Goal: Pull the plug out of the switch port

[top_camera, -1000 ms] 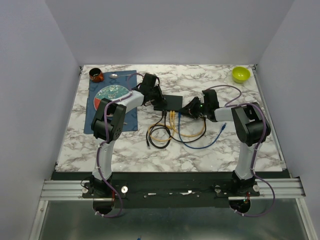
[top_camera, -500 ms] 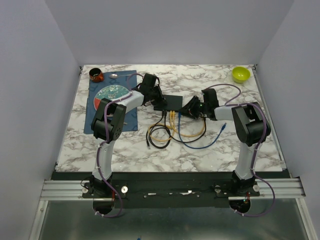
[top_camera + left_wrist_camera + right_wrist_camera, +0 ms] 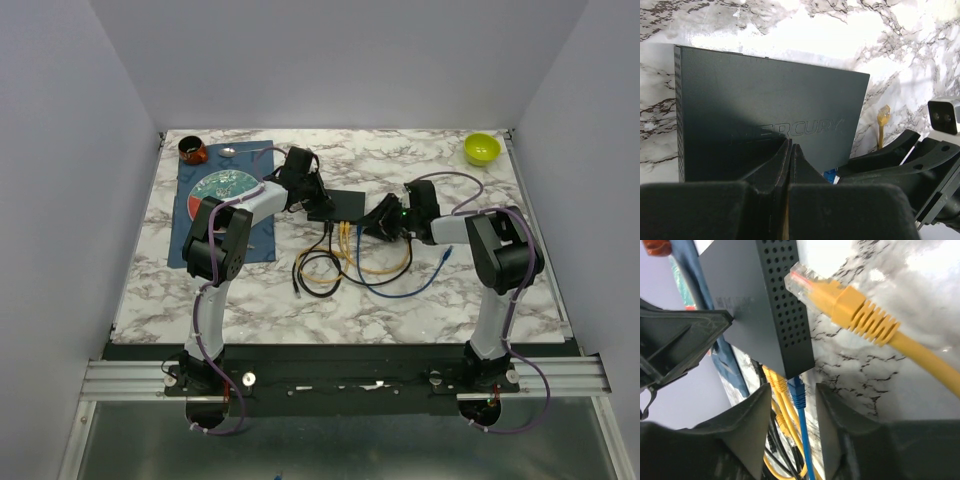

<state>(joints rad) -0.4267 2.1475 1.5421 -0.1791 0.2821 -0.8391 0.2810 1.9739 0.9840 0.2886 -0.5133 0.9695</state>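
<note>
Switch (image 3: pixel 342 203) mid-frame in top view, flat on marble table (image 3: pixel 250 290). Left gripper (image 3: pixel 790 147) pressed together, tips over switch top at lower centre of left wrist view; contact unclear. Right gripper (image 3: pixel 793 390) spread, lower centre of right wrist view, fingers either side of blue plug (image 3: pixel 796 385) seated in switch port. Loose yellow plug (image 3: pixel 840 300) upper centre, just beside perforated switch end.
</note>
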